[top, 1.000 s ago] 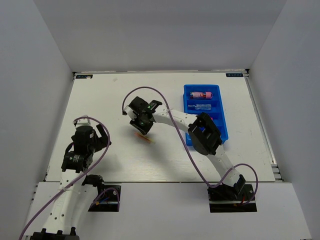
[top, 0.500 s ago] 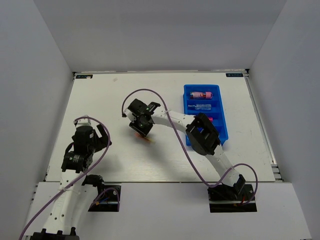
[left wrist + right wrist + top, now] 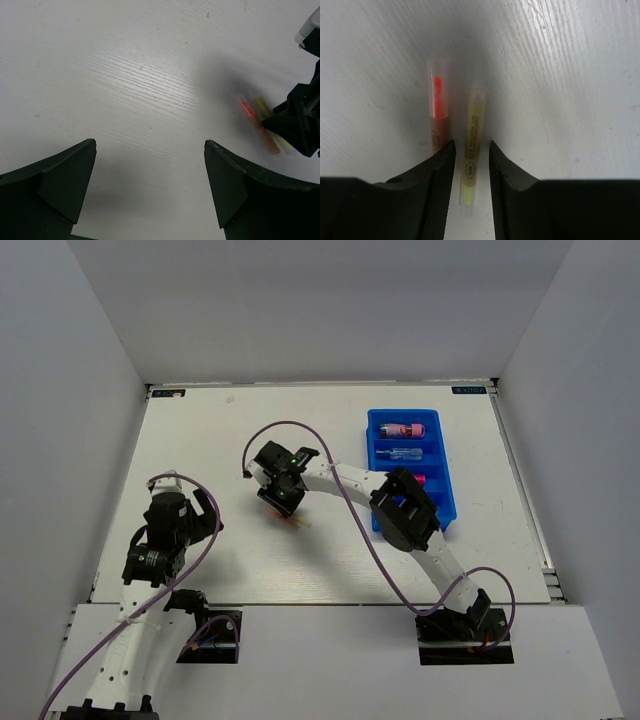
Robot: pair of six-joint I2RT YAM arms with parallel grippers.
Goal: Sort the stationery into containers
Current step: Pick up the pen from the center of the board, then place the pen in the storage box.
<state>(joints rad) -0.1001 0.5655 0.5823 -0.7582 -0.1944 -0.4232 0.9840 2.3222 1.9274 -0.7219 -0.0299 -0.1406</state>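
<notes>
Two translucent highlighters lie side by side on the white table: a yellow one [image 3: 472,130] and an orange one [image 3: 439,115]. My right gripper [image 3: 471,145] is low over them near the table's middle [image 3: 283,500]. Its jaws stand narrowly open astride the yellow highlighter, with a thin gap on each side; the orange one lies just outside the left finger. The blue bin [image 3: 442,490] stands at the right with a pink tube [image 3: 405,430] and a clear-blue pen [image 3: 405,453] in its far compartments. My left gripper [image 3: 150,145] is open and empty at the left [image 3: 205,512].
The left wrist view shows the two highlighters [image 3: 257,122] and the right gripper [image 3: 297,125] at its right edge. The right arm's forearm crosses the bin's near end [image 3: 405,508]. White walls enclose the table on three sides.
My right gripper has shifted slightly left and down over the highlighters, hiding more of them in the top view. The left arm has not moved.
</notes>
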